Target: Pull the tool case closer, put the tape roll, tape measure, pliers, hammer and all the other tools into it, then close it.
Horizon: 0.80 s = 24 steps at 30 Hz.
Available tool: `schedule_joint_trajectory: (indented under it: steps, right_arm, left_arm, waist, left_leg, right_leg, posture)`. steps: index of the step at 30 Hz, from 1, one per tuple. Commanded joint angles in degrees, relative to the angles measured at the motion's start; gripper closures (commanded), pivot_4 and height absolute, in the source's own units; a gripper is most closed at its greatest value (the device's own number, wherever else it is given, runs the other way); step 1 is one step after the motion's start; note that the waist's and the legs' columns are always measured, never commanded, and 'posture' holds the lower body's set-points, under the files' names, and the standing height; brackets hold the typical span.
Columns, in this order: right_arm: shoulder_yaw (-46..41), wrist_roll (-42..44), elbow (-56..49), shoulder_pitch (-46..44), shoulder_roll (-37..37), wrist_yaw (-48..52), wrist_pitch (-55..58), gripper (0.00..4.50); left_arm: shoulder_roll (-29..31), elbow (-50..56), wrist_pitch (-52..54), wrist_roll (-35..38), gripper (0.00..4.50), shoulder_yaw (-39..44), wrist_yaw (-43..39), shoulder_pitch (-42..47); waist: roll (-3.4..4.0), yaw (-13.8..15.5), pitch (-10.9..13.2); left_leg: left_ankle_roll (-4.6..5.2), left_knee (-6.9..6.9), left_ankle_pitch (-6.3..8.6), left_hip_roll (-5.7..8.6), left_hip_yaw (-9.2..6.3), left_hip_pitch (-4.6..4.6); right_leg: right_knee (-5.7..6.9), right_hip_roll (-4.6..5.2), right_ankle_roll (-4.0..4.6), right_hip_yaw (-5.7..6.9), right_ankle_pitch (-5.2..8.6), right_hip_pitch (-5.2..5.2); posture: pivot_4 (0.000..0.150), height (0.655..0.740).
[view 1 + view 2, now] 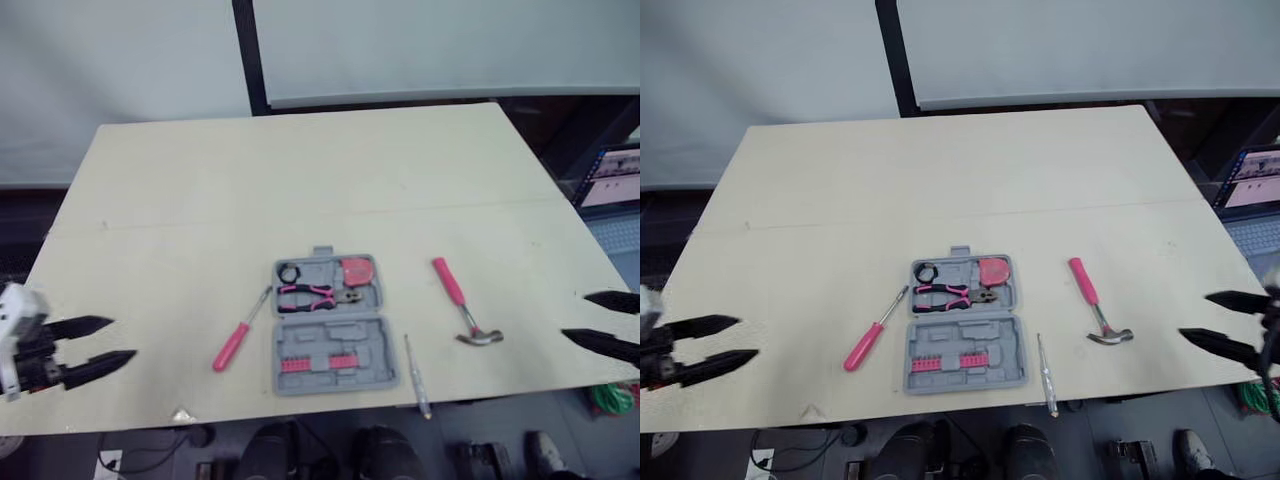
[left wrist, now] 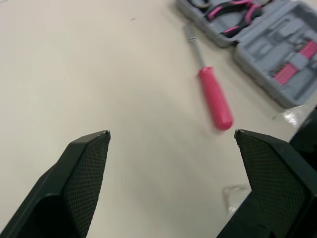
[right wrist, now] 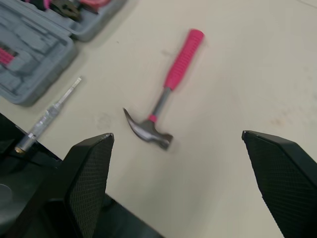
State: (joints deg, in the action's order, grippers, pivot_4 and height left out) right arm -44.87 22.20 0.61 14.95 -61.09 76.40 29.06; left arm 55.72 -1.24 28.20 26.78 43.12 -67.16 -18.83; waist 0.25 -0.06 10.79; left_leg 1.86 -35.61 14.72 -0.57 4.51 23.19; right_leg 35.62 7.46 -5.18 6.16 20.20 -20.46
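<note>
The grey tool case (image 1: 330,335) lies open and flat near the front middle of the table (image 1: 300,180). The tape roll (image 1: 290,272), pliers (image 1: 318,294) and pink tape measure (image 1: 357,271) are seated in its far half, and a row of pink bits (image 1: 308,364) in its near half. The hammer (image 1: 458,298) lies to its right and looks head-heavy. Its pink handle likely grips better than the steel head, and a hold close to the head should limit swinging. The pink-handled screwdriver (image 1: 238,338) lies to the left of the case. It is probably light and may roll, so the thick handle is the place to pinch. The thin tester screwdriver (image 1: 416,378) lies just beside the case by the table's front edge, where a nudge could push it off. The left gripper (image 1: 122,339) and right gripper (image 1: 574,315) hover at either side, fingers spread and empty. The table is smooth, pale board, so the stiff plastic case should slide easily. Behind it are white panels and a dark post, and a laptop (image 1: 612,180) stands at the right.
</note>
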Motion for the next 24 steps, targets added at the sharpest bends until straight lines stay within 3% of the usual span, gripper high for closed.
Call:
schedule_joint_trajectory:
  steps: [1,8,11,16,24]
  right_arm:
    - [-4.0,-1.2,3.3,1.8,-0.6,-0.1,-3.8,0.00]
    - [-2.5,0.5,2.0,0.9,0.5,-2.6,-3.6,0.00]
    - [-1.2,2.3,-1.6,-0.1,0.9,-3.4,-1.9,0.00]
    - [1.0,10.7,-18.8,-1.5,4.3,-9.5,9.7,0.00]
    - [6.7,17.7,-42.7,0.4,16.3,-30.3,23.0,0.00]
  left_arm:
    - [1.1,-5.1,-2.3,-0.7,0.03,4.6,0.7,-0.1]
    - [0.7,-3.2,-4.3,-0.8,0.03,3.3,0.4,-1.0]
    - [-0.3,2.6,-2.2,0.8,0.03,2.2,0.8,-1.5]
    - [-3.0,24.5,7.4,9.6,0.03,-1.6,4.2,-2.1]
    - [3.6,31.6,9.8,16.0,0.03,-14.5,-0.1,11.0]
  waist:
    - [-0.01,0.0,0.0]
    - [0.02,-0.2,0.0]
    - [0.02,-0.2,0.0]
    - [0.01,-0.1,0.0]
    - [-0.03,0.9,0.0]
  left_leg:
    - [-0.01,0.08,0.00,0.00,0.01,0.00]
    - [-0.05,0.46,-0.01,-0.02,0.20,-0.01]
    - [-0.06,0.46,-0.02,-0.03,0.21,-0.01]
    - [-0.06,0.45,-0.03,-0.04,0.24,-0.03]
    - [-0.15,0.41,-0.22,-0.04,0.28,-0.05]
  right_leg:
    - [-0.05,0.00,0.01,-0.01,0.01,-0.04]
    - [-0.12,0.01,0.06,-0.11,0.03,-0.21]
    - [-0.11,0.01,0.06,-0.12,0.04,-0.20]
    - [-0.08,0.01,0.03,-0.20,0.01,-0.16]
    - [0.07,-0.04,0.01,-0.15,0.00,-0.13]
  posture:
    - [0.150,0.7278]
    - [0.150,0.7278]
    - [0.150,0.7278]
    - [0.150,0.7278]
    - [0.150,0.7278]
